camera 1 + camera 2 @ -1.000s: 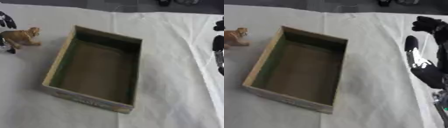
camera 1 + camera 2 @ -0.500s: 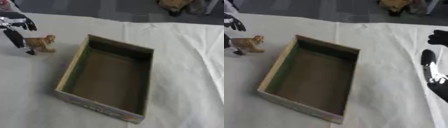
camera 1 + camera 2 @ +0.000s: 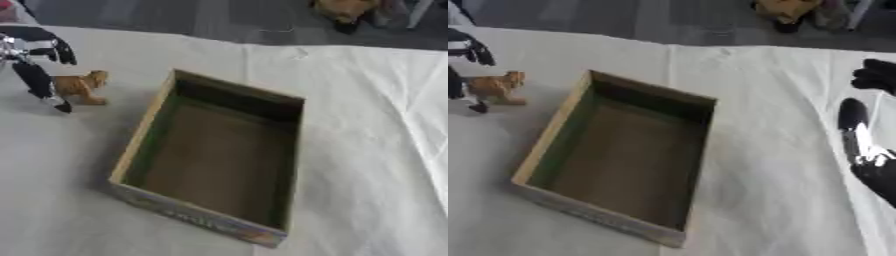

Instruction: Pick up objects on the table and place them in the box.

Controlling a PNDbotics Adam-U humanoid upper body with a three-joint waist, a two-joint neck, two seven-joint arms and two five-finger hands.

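Toy animal point(image 3: 80, 86), a small tan figure on four legs, stands on the white tablecloth point(image 3: 367, 115) just left of the cardboard box point(image 3: 213, 155), with the robot's left hand point(image 3: 35, 60) right at its rear. One dark finger of that hand reaches down to the cloth beside the figure while the others spread above it; nothing is held, and whether the finger touches the toy cannot be told. The placing suggests a hand lining up to close on the figure for the short lift into the box. The box lies open-topped and empty at the centre, its long side angled toward the toy, so the carry looks brief. The right hand point(image 3: 866, 145) waits at the right edge of the right eye view, well apart from the box, fingers fairly straight and empty, evidently idle. Coloured print runs along the box's near outer wall, but no word, brand or label on it can be read. Brown objects on the floor beyond the table stay too blurred to name.
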